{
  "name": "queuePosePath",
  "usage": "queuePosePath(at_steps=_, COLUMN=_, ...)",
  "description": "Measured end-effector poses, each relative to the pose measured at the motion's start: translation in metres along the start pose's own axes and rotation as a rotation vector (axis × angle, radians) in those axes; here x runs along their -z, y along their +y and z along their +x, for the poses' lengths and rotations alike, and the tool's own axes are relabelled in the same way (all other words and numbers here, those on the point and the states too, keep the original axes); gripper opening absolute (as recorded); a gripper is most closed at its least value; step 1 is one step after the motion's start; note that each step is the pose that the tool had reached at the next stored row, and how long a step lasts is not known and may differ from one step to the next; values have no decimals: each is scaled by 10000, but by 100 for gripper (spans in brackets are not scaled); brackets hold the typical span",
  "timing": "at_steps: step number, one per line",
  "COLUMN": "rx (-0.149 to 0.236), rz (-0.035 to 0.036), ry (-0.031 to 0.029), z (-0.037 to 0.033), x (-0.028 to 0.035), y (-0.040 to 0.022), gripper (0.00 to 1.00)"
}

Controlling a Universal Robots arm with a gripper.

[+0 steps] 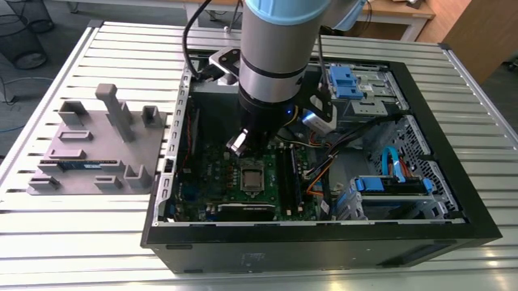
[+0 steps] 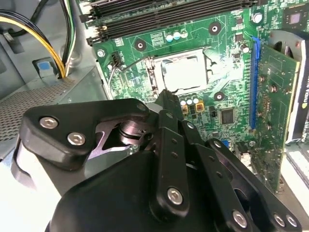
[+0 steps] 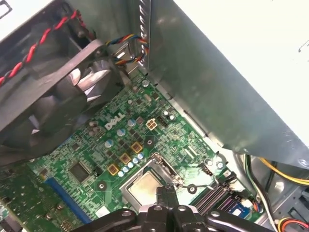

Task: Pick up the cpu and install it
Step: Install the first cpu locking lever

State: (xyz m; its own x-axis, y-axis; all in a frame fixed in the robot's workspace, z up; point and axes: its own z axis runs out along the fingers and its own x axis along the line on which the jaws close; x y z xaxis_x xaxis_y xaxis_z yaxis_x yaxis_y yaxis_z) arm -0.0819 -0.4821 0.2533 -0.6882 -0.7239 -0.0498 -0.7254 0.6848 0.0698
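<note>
The cpu [image 1: 252, 177] lies flat in the motherboard's socket inside the open computer case [image 1: 324, 233]. Its silvery top also shows in both wrist views [image 2: 186, 72] [image 3: 143, 187], framed by the metal socket frame [image 2: 153, 72]. My gripper [image 1: 245, 151] hangs just above the socket's edge. In both wrist views its black fingertips [image 2: 165, 94] [image 3: 167, 189] are pressed together with nothing between them, right beside the cpu and not touching it.
A grey fixture plate [image 1: 97, 151] on the slatted table at the exterior view's left carries a blue-green memory stick [image 1: 81, 163]. Inside the case are memory slots [image 2: 164, 12], a graphics card [image 2: 275, 111], a fan [image 3: 48, 96], cable bundles [image 1: 324, 163] and blue drive bays [image 1: 389, 185].
</note>
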Motion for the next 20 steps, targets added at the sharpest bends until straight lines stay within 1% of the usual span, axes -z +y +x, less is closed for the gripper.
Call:
queuePosePath(at_steps=2, rx=2, rz=-13, ry=-16, z=-5, x=3, y=-5, gripper=11)
queuePosePath(at_steps=5, rx=1, rz=-15, ry=-15, z=-23, x=6, y=-17, gripper=11)
queuePosePath(at_steps=9, rx=1, rz=-15, ry=-16, z=-75, x=4, y=-36, gripper=11)
queuePosePath(at_steps=14, rx=1, rz=-15, ry=-16, z=-159, x=2, y=-79, gripper=11)
queuePosePath(at_steps=16, rx=1, rz=-15, ry=-16, z=-194, x=0, y=-74, gripper=11)
queuePosePath(at_steps=20, rx=1, rz=-15, ry=-17, z=-261, x=-7, y=-43, gripper=11)
